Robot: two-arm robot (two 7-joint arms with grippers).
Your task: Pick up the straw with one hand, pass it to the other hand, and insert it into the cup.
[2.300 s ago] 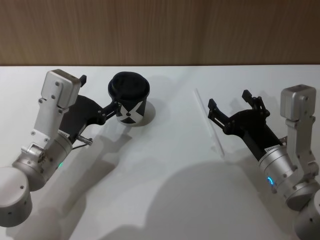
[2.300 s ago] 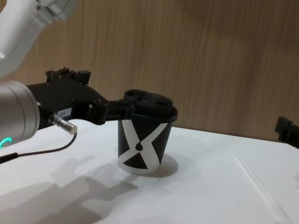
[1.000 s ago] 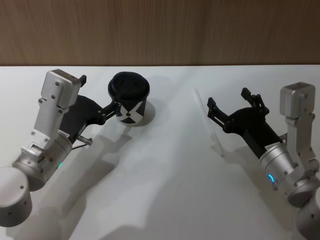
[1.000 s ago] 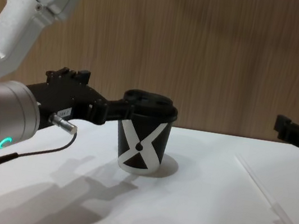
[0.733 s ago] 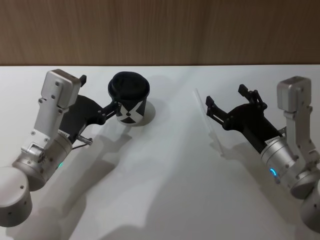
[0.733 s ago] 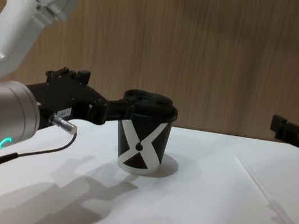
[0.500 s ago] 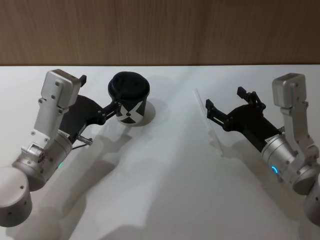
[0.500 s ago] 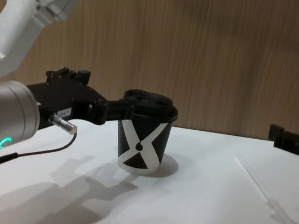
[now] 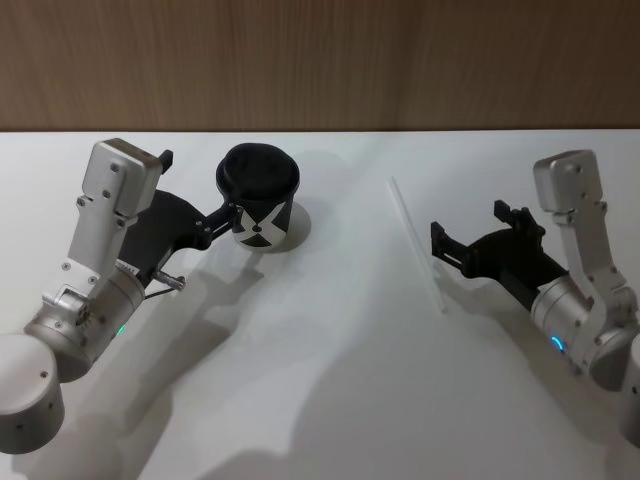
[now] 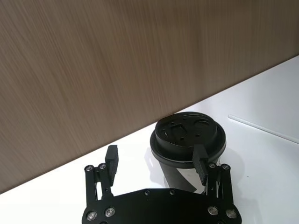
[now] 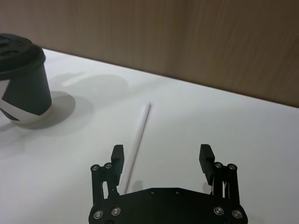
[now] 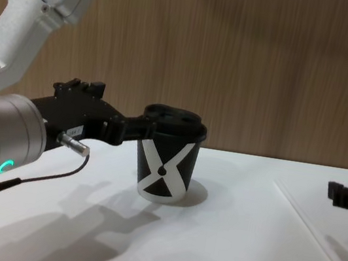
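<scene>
I count two grippers of my own: my left gripper [image 10: 155, 156] and my right gripper [image 11: 161, 151], each with two fingers spread apart. One cup [image 9: 258, 225] stands at my left gripper's fingertips, wearing one lid [image 10: 187, 135] and one white X [image 12: 165, 165]. One straw [image 9: 415, 243] lies just ahead of my right gripper. One black cable [image 12: 34, 178] hangs behind my left gripper. One table [image 9: 330, 380] bears everything.

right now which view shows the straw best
Head view: the straw lies whole and unblocked. Right wrist view loses its near end at the right gripper; chest view foreshortens it; left wrist view catches part.
</scene>
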